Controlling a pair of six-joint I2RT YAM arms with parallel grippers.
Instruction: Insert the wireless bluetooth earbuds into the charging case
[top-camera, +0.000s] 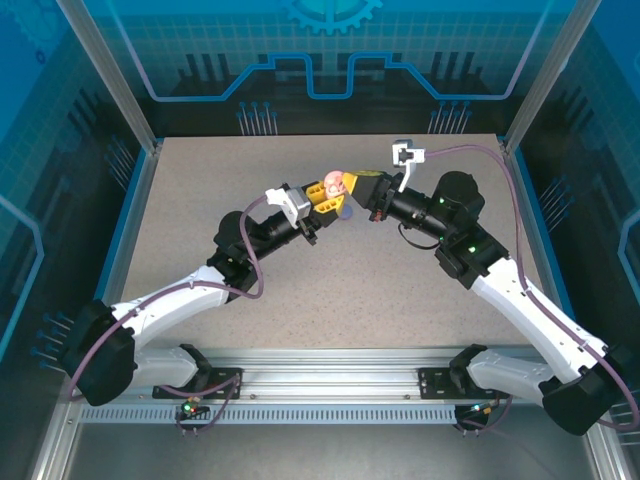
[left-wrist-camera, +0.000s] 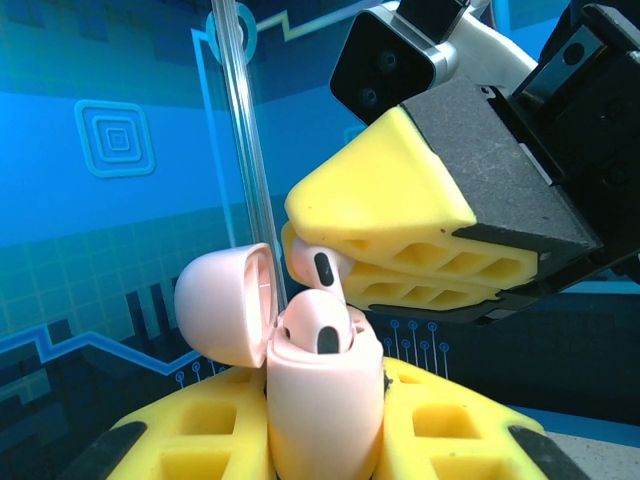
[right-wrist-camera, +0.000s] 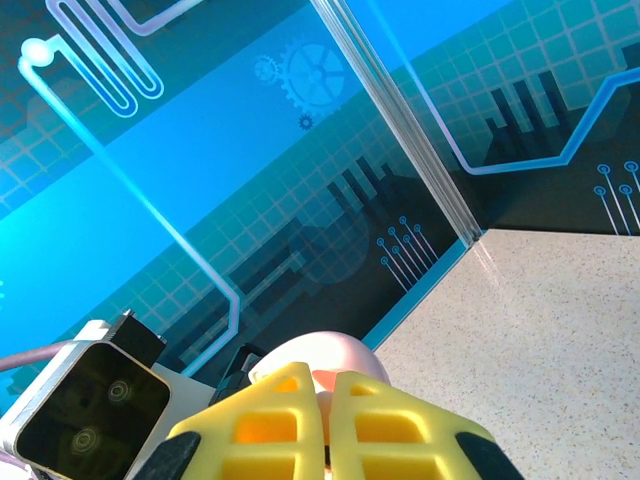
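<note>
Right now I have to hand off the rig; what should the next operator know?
Left gripper: shut on the pink charging case, lid open.
Right gripper: shut on a pink earbud, just above the open case.
Done: a second earbud sits in the case.
Left: lower the held earbud in, release it, then probably close the lid.

Overhead rear view; close opposed wrist views, charging case (left-wrist-camera: 325, 400) in both.

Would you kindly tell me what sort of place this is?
Probably a lab robot cell: blue circuit-print wall panels in an aluminium frame, a speckled tabletop, and an arm-mounting rail.
</note>
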